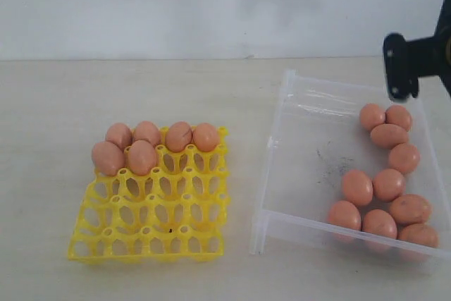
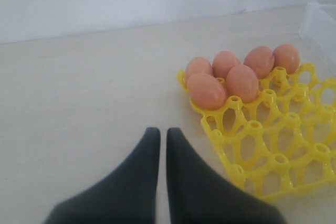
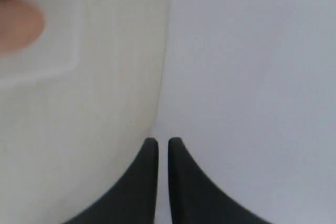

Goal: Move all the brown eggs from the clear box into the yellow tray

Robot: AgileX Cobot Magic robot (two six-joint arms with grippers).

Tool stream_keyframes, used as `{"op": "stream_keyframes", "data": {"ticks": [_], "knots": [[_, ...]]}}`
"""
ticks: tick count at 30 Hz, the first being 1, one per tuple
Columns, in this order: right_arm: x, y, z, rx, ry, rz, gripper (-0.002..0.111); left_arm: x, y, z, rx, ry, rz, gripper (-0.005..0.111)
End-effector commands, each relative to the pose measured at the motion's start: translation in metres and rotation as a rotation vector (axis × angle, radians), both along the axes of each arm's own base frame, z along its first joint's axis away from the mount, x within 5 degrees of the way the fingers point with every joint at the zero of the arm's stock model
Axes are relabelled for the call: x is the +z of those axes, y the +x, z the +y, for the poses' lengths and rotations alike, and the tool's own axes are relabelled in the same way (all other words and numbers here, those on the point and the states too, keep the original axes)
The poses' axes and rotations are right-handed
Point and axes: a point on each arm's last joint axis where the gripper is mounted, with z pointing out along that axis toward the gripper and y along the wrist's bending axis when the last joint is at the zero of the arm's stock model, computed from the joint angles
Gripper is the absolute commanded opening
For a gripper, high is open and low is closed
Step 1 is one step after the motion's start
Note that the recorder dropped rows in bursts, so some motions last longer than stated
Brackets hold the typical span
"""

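Several brown eggs (image 1: 384, 185) lie loose in the clear box (image 1: 271, 174) on the right. On the left, the yellow tray (image 1: 151, 234) holds several more eggs (image 1: 161, 142) in its two far rows. My left gripper (image 2: 163, 130) is shut and holds nothing. It hovers over bare table beside the tray (image 2: 273, 150) and its eggs (image 2: 231, 74), and it does not show in the exterior view. My right gripper (image 3: 163, 141) is also shut and holds nothing. It points past the box's corner (image 3: 73, 61) toward the wall, with two blurred eggs (image 3: 18, 24) at the picture's edge.
A black part of the right arm (image 1: 412, 61) hangs over the box's far right corner. A pale wall rises behind the light table. A corner of the clear box (image 2: 320, 19) stands just past the tray.
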Motion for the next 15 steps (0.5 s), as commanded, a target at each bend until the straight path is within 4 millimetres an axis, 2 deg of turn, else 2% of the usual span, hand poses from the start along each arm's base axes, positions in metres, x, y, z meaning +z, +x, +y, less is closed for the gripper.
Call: {"op": "stream_keyframes", "data": {"ticks": [1,2,3,4,6,7,8,9,10,11,12,14,15], "knots": [[0.01,-0.001,-0.007,-0.069,-0.044,-0.041,0.0,0.0,0.0,0.0,-0.004,-0.006,-0.002,0.004],[0.035,0.007,0.0,-0.16,0.387,-0.219,0.0,0.0,0.0,0.0,-0.004,-0.006,-0.002,0.004],[0.046,0.009,0.002,-0.186,0.587,-0.27,0.0,0.0,0.0,0.0,-0.004,-0.006,-0.002,0.004],[0.067,0.009,0.005,-0.182,1.026,-0.268,0.0,0.0,0.0,0.0,-0.004,-0.006,-0.002,0.004],[0.077,0.009,0.005,-0.115,1.285,-0.179,0.0,0.0,0.0,0.0,-0.004,-0.006,-0.002,0.004],[0.083,0.01,0.004,-0.131,1.404,-0.216,0.0,0.0,0.0,0.0,-0.004,-0.006,-0.002,0.004],[0.091,0.009,0.003,-0.115,1.655,-0.28,0.0,0.0,0.0,0.0,-0.004,-0.006,-0.002,0.004],[0.089,0.002,0.005,-0.048,1.867,-0.306,0.0,0.0,0.0,0.0,-0.004,-0.006,-0.002,0.004],[0.085,-0.004,0.006,0.008,1.961,-0.325,0.0,0.0,0.0,0.0,-0.004,-0.006,-0.002,0.004],[0.076,-0.015,0.005,0.056,2.134,-0.383,0.0,0.0,0.0,0.0,-0.004,-0.006,-0.002,0.004],[0.072,-0.02,0.004,0.088,2.212,-0.422,0.0,0.0,0.0,0.0,-0.004,-0.006,-0.002,0.004],[0.065,-0.029,0.005,0.18,2.151,-0.493,0.0,0.0,0.0,0.0,-0.004,-0.006,-0.002,0.004],[0.062,-0.028,0.008,0.195,2.049,-0.475,0.0,0.0,0.0,0.0,-0.004,-0.006,-0.002,0.004]]}}
